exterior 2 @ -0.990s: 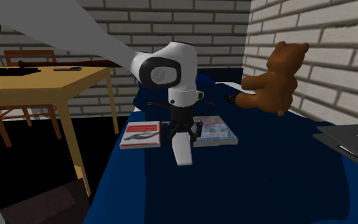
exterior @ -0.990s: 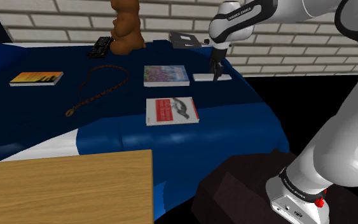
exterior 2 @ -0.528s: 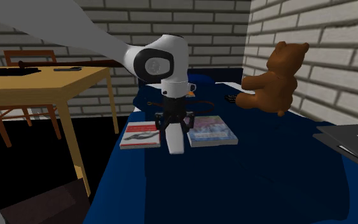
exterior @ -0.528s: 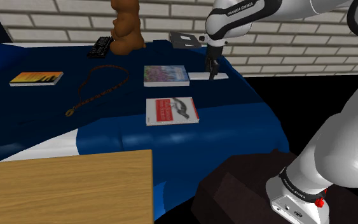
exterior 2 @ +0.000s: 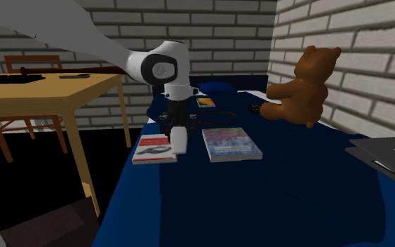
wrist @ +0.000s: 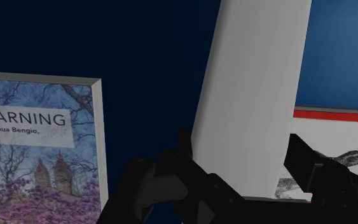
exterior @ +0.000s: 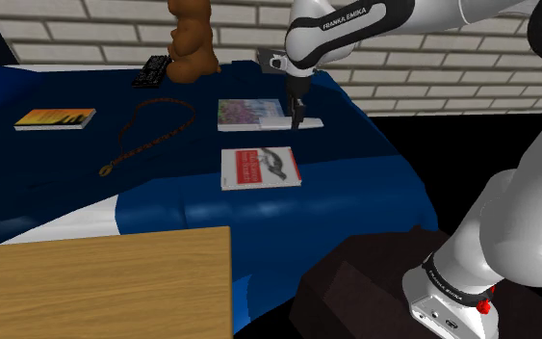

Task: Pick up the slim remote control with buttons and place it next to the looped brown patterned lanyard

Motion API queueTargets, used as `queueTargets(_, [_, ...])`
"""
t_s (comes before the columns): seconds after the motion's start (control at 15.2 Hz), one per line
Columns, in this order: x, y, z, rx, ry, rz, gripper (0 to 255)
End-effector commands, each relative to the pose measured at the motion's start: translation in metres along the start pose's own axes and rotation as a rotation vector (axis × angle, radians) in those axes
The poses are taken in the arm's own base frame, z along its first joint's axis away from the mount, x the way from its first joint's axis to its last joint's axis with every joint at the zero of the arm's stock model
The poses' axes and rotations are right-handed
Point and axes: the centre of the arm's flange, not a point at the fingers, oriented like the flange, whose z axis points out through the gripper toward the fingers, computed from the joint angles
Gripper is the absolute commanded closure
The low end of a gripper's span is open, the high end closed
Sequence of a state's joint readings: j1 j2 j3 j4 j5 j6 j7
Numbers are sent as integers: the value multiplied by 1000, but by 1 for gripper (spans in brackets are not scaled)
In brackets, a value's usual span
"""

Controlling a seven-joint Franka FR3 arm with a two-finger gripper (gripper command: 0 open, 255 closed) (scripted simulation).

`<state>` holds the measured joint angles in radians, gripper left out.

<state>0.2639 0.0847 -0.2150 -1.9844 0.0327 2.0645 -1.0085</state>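
Note:
My gripper (exterior: 296, 120) is shut on a slim, plain white remote (exterior: 300, 124) and holds it off the blue surface. It hangs in front of the purple book (exterior: 249, 114), just beyond the red-and-white book (exterior: 260, 168). In the second exterior view the gripper (exterior 2: 177, 129) carries the remote (exterior 2: 179, 140) above the red-and-white book (exterior 2: 155, 149). In the wrist view the white remote (wrist: 254, 95) runs out from between my two fingers (wrist: 171, 172). The brown patterned lanyard (exterior: 153, 130) lies looped on the blue surface, well to the shoulder view's left of the gripper.
A brown teddy bear (exterior: 192, 39) sits at the back by the brick wall, with a black buttoned device (exterior: 151, 70) beside it. An orange book (exterior: 55, 118) lies at the far left. A wooden table (exterior: 95, 284) stands in front, and a grey flat item (exterior: 276, 60) behind the arm.
The gripper has lifted the white remote off the blue surface's right side and carried it toward the shoulder view's left, to near the books.

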Motion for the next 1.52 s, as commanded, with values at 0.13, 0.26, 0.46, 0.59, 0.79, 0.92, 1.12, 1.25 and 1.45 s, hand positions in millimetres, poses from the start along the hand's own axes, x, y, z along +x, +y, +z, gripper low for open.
queueTargets(0.13, [47, -24, -1, 0, 0, 1, 255])
queueTargets(0.26, [71, -36, -1, 0, 0, 1, 255])
queueTargets(0.46, [106, -54, -1, 0, 0, 1, 255])
queueTargets(0.59, [130, -66, -1, 0, 0, 1, 255])
queueTargets(0.79, [165, -84, -1, 0, 0, 1, 255])
queueTargets(0.92, [189, -95, 0, 0, 0, 1, 255])
queueTargets(1.12, [224, -113, 0, 0, 0, 1, 255])
queueTargets(1.25, [248, -125, 0, 0, 0, 1, 255])
queueTargets(1.45, [283, -143, 0, 0, 0, 1, 255])
